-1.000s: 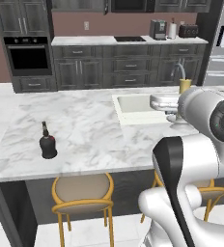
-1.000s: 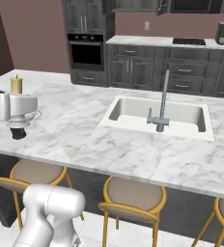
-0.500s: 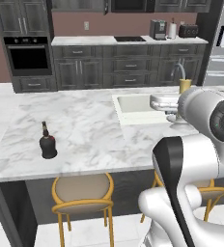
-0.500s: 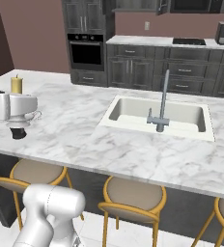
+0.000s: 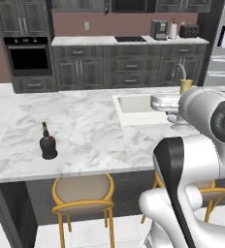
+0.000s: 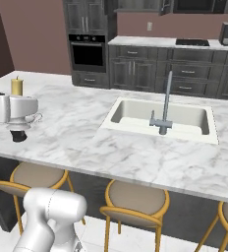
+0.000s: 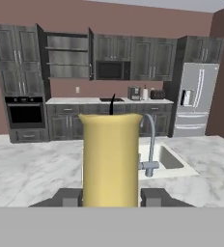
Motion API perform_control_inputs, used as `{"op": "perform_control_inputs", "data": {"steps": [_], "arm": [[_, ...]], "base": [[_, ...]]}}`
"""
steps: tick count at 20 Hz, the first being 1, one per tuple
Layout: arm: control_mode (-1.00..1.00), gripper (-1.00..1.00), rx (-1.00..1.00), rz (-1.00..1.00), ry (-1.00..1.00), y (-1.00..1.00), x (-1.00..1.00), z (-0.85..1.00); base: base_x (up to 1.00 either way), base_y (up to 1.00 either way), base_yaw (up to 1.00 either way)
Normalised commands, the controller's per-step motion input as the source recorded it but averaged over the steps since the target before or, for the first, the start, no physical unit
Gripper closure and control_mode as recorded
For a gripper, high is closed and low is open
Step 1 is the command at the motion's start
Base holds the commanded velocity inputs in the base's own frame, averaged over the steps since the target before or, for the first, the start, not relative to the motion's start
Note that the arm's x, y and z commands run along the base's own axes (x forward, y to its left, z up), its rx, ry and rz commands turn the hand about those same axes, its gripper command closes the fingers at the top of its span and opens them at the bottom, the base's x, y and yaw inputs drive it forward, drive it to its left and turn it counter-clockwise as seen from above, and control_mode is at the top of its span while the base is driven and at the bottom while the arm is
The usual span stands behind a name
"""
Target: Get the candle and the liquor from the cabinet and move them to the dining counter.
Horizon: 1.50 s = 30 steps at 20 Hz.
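Hand [image 7: 110,198] w/ candle [image 7: 110,159], faucet [image 7: 150,144] behind

Yellow-tan candle [image 7: 110,159], black liquor [image 5: 48,144], white grey-veined dining counter [image 5: 85,126].

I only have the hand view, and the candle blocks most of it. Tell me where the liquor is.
Observer: The liquor stands upright on the dining counter, left of the sink in the left base view, near the stool-side edge.
Operator: Now report how the gripper sits over that counter.
Observer: The gripper is shut on the candle, upright and near that same stool-side edge. I cannot tell whether its base touches the marble.
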Motion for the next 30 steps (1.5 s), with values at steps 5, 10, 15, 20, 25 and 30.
{"op": "perform_control_inputs", "data": {"steps": [5,10,15,20,25,30], "arm": [[-1.0,1.0,0.0,0.0,0.0,0.0,0.0,0.0],[-1.0,1.0,0.0,0.0,0.0,0.0,0.0,0.0],[-1.0,1.0,0.0,0.0,0.0,0.0,-0.02,0.0],[-1.0,1.0,0.08,0.0,0.01,0.0,0.0,0.0],[-1.0,1.0,0.31,0.04,0.15,-0.17,0.1,0.0],[-1.0,1.0,0.21,0.26,0.15,-0.27,0.16,0.0]], "base": [[0.0,0.0,0.0],[0.0,0.0,0.0],[0.0,0.0,0.0],[0.0,0.0,0.0],[0.0,0.0,0.0],[0.0,0.0,0.0]]}}
